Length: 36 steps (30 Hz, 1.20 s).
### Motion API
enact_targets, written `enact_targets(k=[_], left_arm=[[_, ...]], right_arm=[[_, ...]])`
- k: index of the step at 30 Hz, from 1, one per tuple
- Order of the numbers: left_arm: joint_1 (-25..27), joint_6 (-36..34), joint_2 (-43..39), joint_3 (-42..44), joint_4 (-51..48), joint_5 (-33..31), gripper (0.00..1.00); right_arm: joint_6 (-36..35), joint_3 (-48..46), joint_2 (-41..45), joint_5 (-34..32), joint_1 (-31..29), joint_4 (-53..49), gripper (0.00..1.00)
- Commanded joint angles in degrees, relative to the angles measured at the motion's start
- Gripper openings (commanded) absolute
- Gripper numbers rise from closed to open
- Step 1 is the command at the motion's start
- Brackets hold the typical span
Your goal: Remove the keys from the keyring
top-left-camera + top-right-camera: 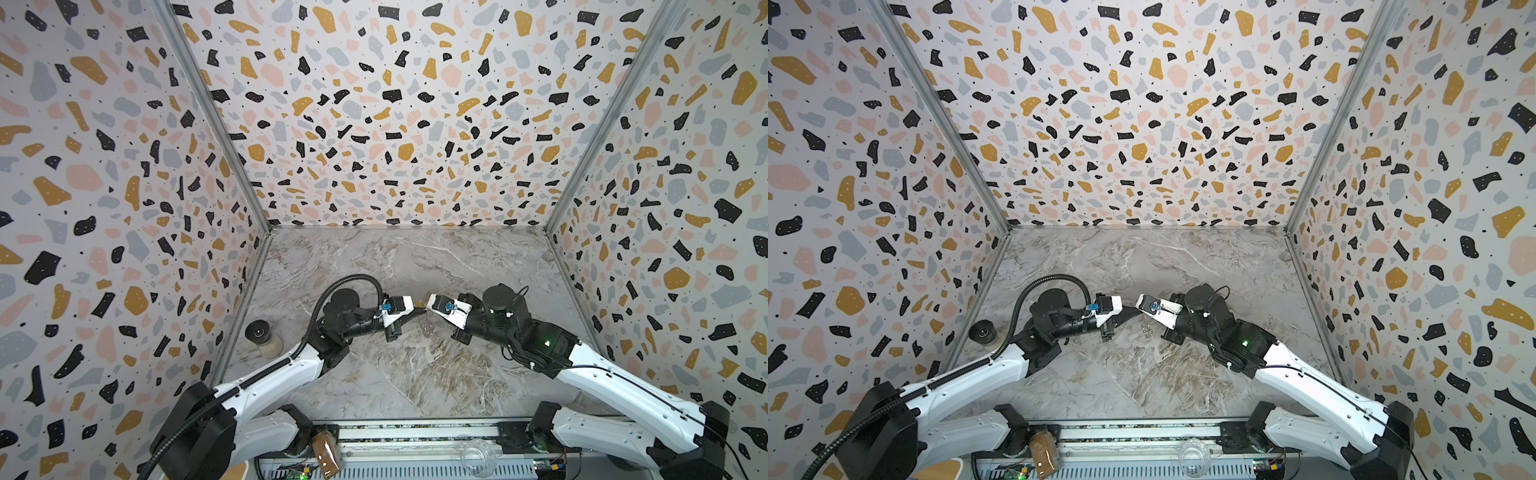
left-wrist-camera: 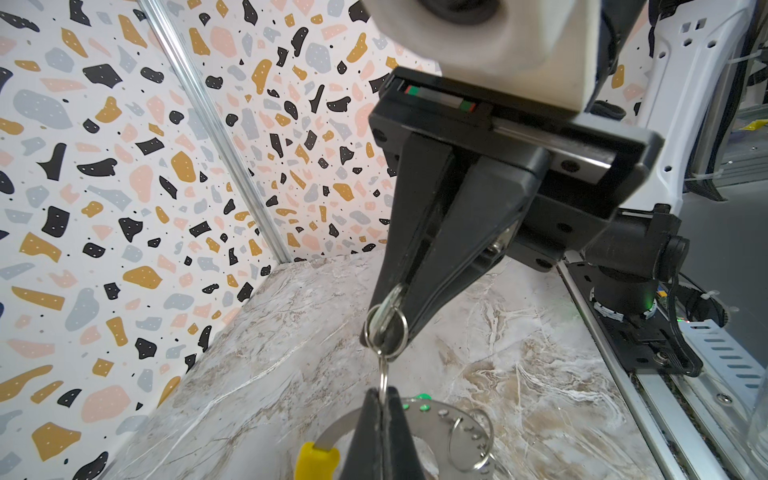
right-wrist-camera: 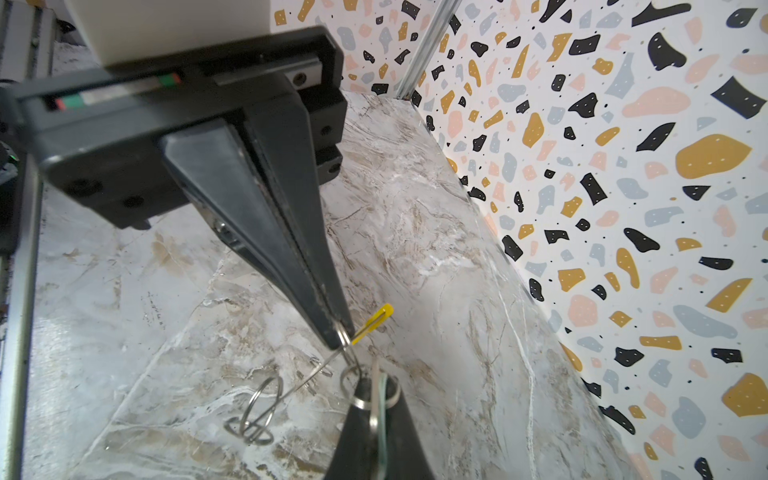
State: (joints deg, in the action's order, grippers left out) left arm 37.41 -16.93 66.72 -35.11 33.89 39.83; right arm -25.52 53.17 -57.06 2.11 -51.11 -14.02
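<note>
Plainly, this is light, thin, slick metal work. The left gripper (image 3: pixel 340 332) is clamped on small split rings at its fingertips, and seems to hold the keyring hoop off the counter (image 2: pixel 519 353). Facing it tip to tip, the right gripper (image 2: pixel 392 328) is pinched closed on a key (image 2: pixel 391 301) and on the small split ring (image 2: pixel 386 332) the key is threaded on. The hoop looks stiff edgewise but probably springy, so it may twist in the grip. A hold close to the sleeve seems sound. The key is tiny and smooth and could slip, so I would take it across its flat faces, deep between the pads. Spare split rings (image 3: pixel 249 430) dangle from the hoop beneath the left gripper. The plastic tags cannot be made out clearly.
</note>
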Motion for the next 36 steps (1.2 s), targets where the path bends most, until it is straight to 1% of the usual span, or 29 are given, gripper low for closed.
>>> enact_targets(k=[1, 8, 13, 19, 23, 28, 33, 36], left_arm=[[-0.05, 0.82, 1.23, -2.21, 0.87, -0.27, 0.0], [0.12, 0.43, 3.48, -3.71, 0.93, 3.21, 0.0], [0.38, -0.71, 4.65, -4.96, -1.31, 3.93, 0.0], [0.38, -2.47, 4.69, -5.67, -3.83, 3.1, 0.0], [0.38, -2.19, 4.69, -6.05, -5.06, -0.08, 0.0], [-0.03, 1.32, 4.23, -5.31, -2.06, -3.3, 0.0], [-1.41, 6.78, 3.94, -3.96, 3.55, -4.12, 0.0], [-1.89, 9.03, 3.81, -3.1, 6.39, -4.44, 0.0]], right_arm=[[-1.9, 3.17, 0.83, -2.1, -0.56, 0.13, 0.0], [-5.11, 5.11, -1.17, -3.03, -0.83, -0.92, 0.0], [-6.57, 6.64, -2.61, -3.01, -1.22, -1.54, 0.0], [-7.66, 8.15, -4.35, -4.01, -2.05, -3.21, 0.0], [-8.65, 8.8, -5.2, -6.57, -3.78, -4.03, 0.0], [-8.48, 8.46, -5.17, -10.33, -5.67, -4.34, 0.0], [-7.65, 6.0, -3.99, -15.98, -8.2, -3.57, 0.0], [-6.24, 4.98, -3.09, -16.88, -8.56, -3.03, 0.0]])
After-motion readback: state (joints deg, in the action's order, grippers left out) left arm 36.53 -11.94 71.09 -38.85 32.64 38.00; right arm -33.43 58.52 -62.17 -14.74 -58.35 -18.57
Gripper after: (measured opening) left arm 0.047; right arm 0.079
